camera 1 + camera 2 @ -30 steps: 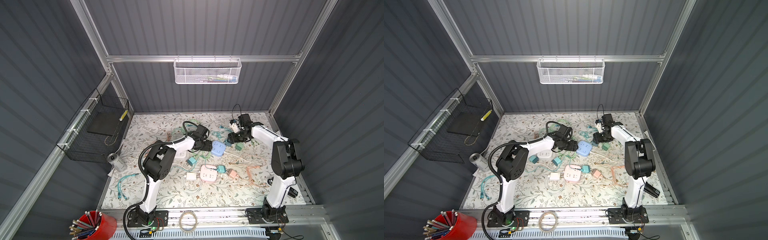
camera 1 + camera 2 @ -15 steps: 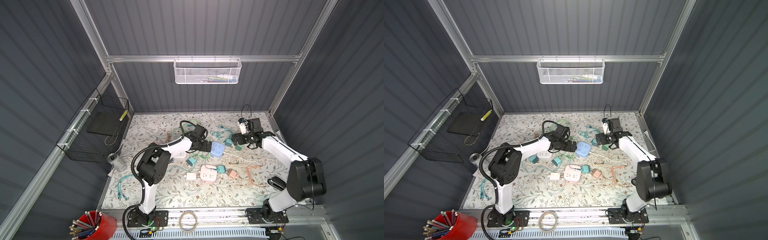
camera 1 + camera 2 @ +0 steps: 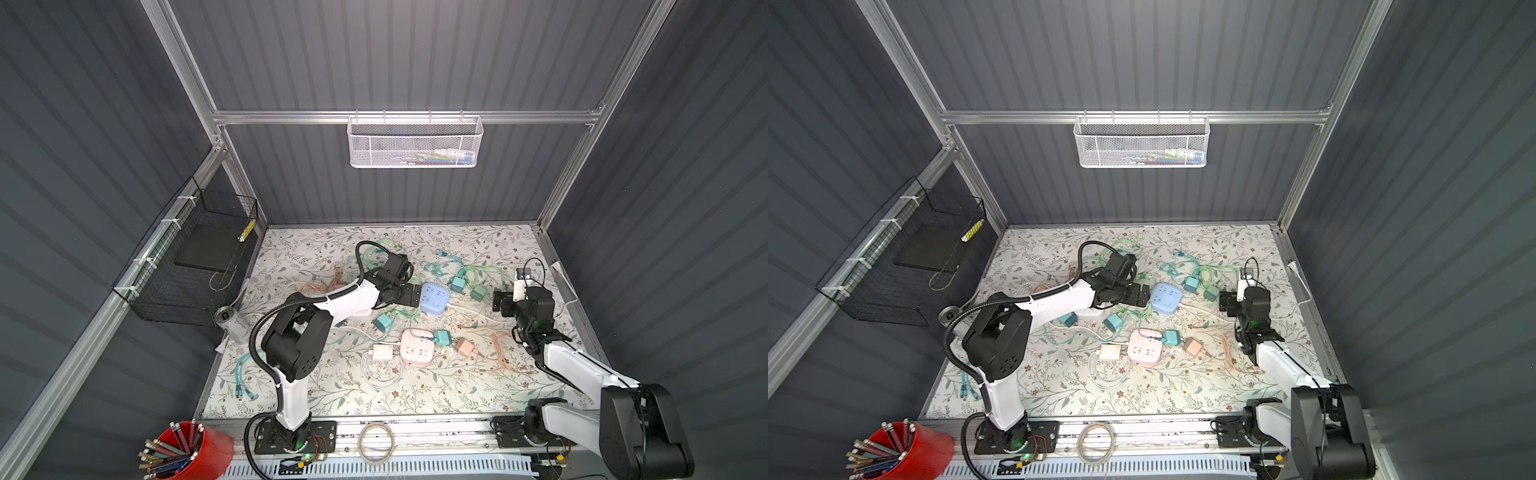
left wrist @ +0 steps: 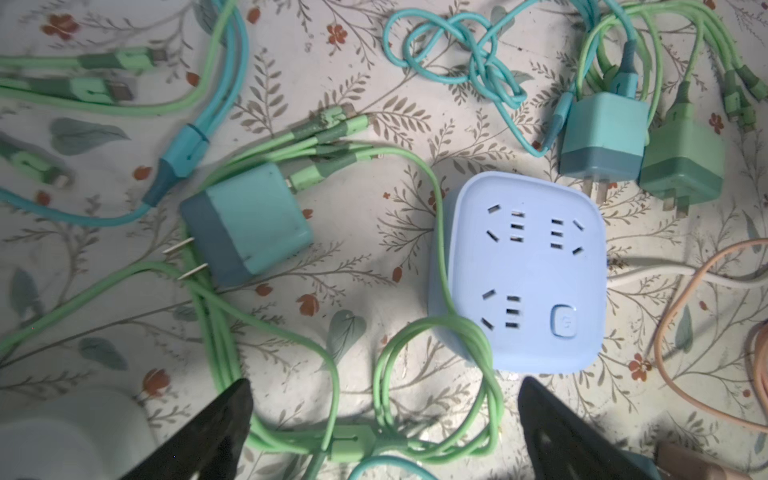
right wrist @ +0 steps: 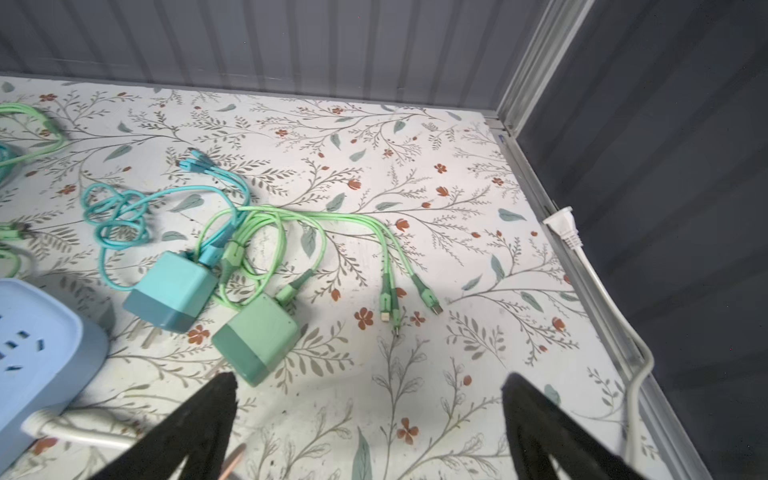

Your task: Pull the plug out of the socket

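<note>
Green cables loop across the mat right between my left gripper's spread jaws, one draped over the blue socket block's corner. Ahead of my right gripper the mat lies bare to the side rail; a green charger sits near one finger.

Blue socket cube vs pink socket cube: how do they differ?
The blue socket cube has every outlet on its face empty; the pink socket cube has a teal plug at its corner, not plugged in. The blue socket cube lies ahead of the left gripper; the pink socket cube lies further toward the front. Both lie flat.
</note>
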Controlling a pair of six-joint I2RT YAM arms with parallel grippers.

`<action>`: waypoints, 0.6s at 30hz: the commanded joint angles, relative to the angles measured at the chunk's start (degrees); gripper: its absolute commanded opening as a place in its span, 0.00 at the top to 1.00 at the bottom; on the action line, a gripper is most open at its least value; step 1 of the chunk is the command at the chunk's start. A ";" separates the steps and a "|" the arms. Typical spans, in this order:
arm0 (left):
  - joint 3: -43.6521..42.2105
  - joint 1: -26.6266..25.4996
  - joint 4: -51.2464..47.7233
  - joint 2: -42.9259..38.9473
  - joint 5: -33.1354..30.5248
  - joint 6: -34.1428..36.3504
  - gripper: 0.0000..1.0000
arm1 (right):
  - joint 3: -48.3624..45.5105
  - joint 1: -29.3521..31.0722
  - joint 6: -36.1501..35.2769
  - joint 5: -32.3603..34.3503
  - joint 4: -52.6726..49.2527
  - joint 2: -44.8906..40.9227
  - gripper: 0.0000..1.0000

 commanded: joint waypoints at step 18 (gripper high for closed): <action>-28.04 4.20 15.64 -30.53 -42.35 14.26 0.00 | -1.90 -6.57 6.19 -9.48 26.30 15.49 0.01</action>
